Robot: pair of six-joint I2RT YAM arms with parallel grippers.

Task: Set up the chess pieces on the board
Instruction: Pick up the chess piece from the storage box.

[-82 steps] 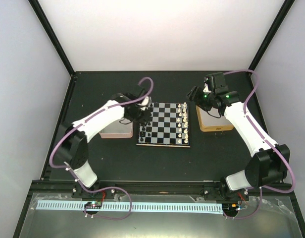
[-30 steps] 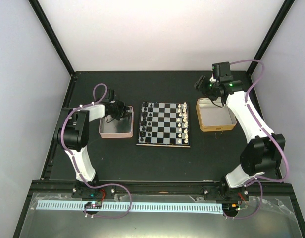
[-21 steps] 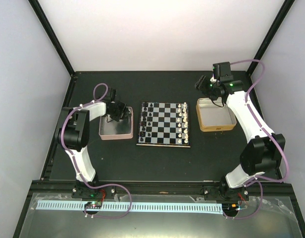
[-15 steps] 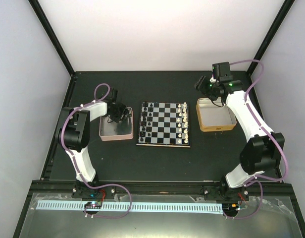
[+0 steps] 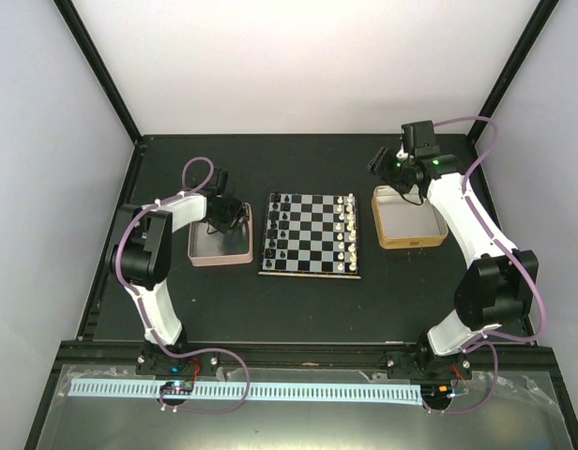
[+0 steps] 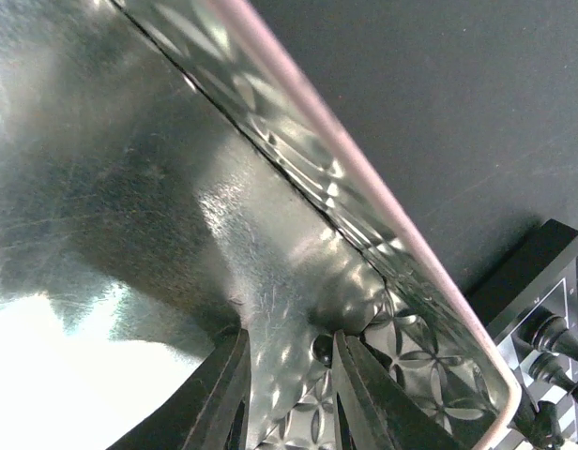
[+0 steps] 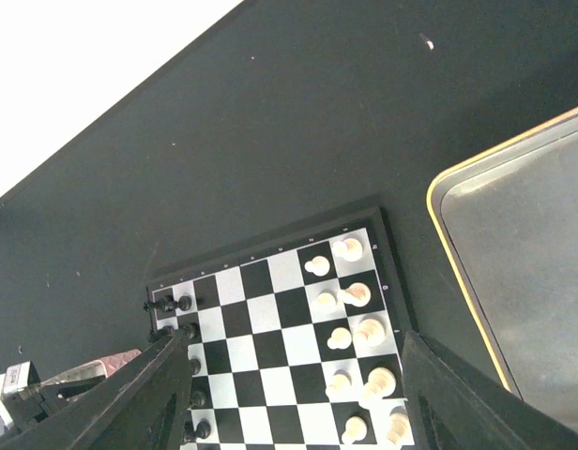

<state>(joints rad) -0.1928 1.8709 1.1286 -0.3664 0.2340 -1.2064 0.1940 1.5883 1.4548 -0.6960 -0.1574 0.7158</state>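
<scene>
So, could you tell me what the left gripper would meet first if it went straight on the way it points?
The left gripper would probably meet the tiny black chess piece just ahead in the pink-rimmed tin, then the tin's embossed wall; depth is unclear.

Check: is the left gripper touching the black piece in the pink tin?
Cannot tell. Left wrist view: the black piece sits between the left gripper fingers, close to one, with no clear contact or gap.

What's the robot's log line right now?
left tool: open, in pink tin, straddling black piece | right tool: open, empty, near gold tin
</scene>
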